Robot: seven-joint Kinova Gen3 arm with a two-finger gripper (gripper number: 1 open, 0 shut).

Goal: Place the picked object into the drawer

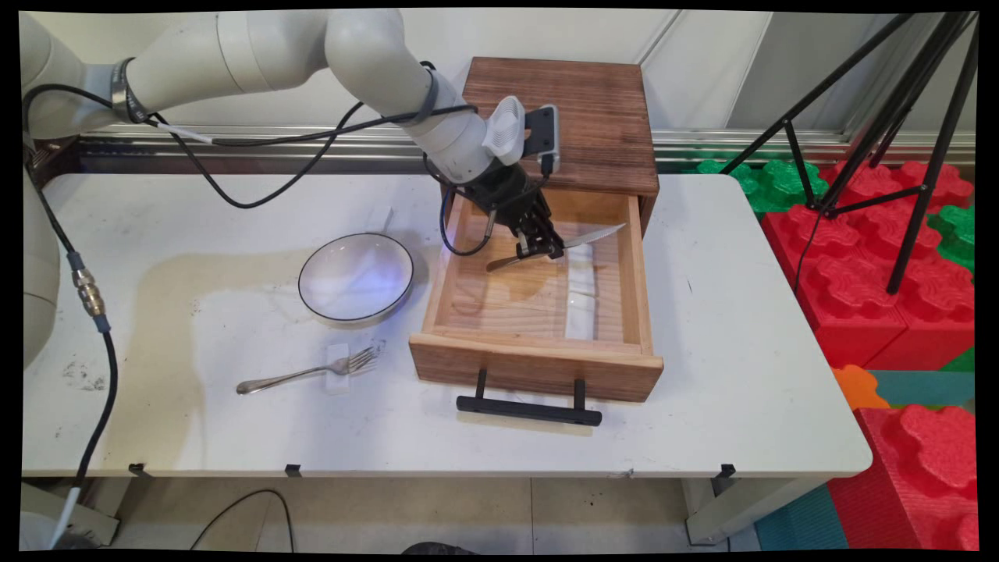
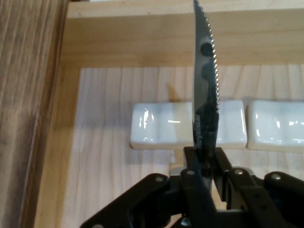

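Fingers clamped on a serrated knife (blade pointing away), held over the open wooden drawer; below, seemingly two white rests.

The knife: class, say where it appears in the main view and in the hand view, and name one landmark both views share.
Main view: the knife is right of centre, held by the gripper over the open drawer.
Hand view: knife stands upright at centre, rising from the gripper.
Shared landmark: the white blocks on the drawer floor.
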